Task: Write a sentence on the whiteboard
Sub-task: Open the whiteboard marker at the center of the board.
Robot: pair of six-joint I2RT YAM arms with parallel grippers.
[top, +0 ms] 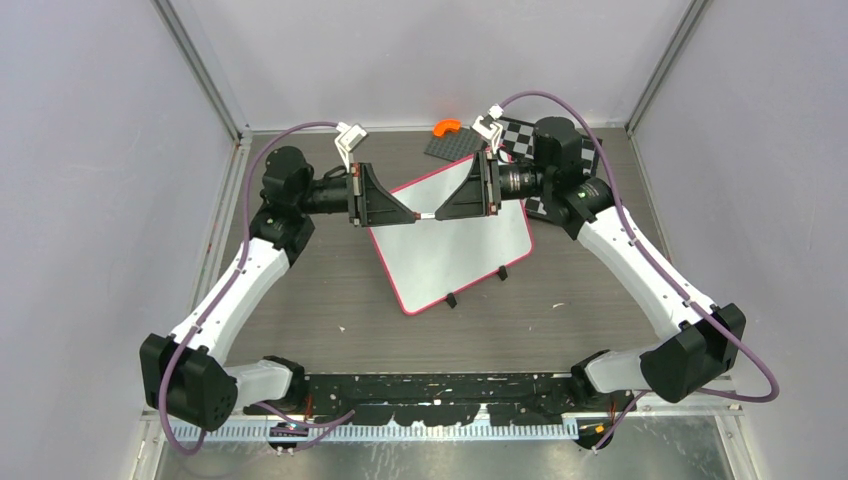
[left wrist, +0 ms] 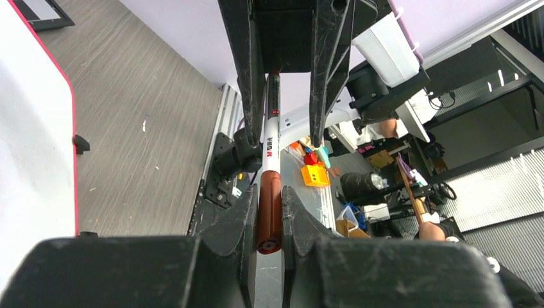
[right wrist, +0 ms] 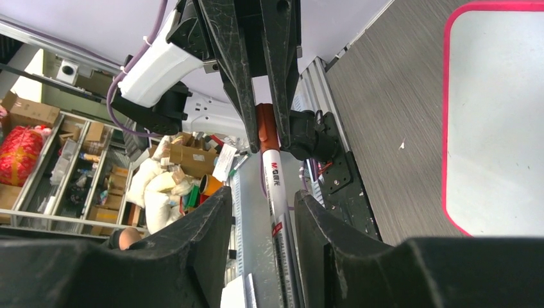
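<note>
Pinching the red-brown cap (left wrist: 269, 215) of a marker (left wrist: 270, 160), the left jaws are pressed tight against the cap on both sides, with no gap showing. The right jaws face them from the other end. They are spread around the marker's white barrel (right wrist: 277, 192): the barrel lies close along one finger, and the left wrist view shows open space between it and the other finger. The marker runs level from one pair of jaws to the other, and only a short stretch of it shows between their tips in the top view.

The whiteboard (top: 450, 255) lies flat on the tabletop (top: 330, 290) directly under the marker, which hangs over the board's far half. The board is turned askew, one corner pointing toward the arm bases. Its face shows plain white inside the pink-red frame. Two small black clip feet (top: 452, 300) sit on the whiteboard's near edge.

The left arm (top: 240, 280) reaches in from the whiteboard's left and the right arm (top: 640, 260) from its right. Beyond the whiteboard's far corner lies a dark grey plate (top: 452, 148) with an orange piece (top: 446, 127) on it. A checkered chessboard (top: 520, 135) lies just beyond the whiteboard's far right side, partly hidden by the right arm.
</note>
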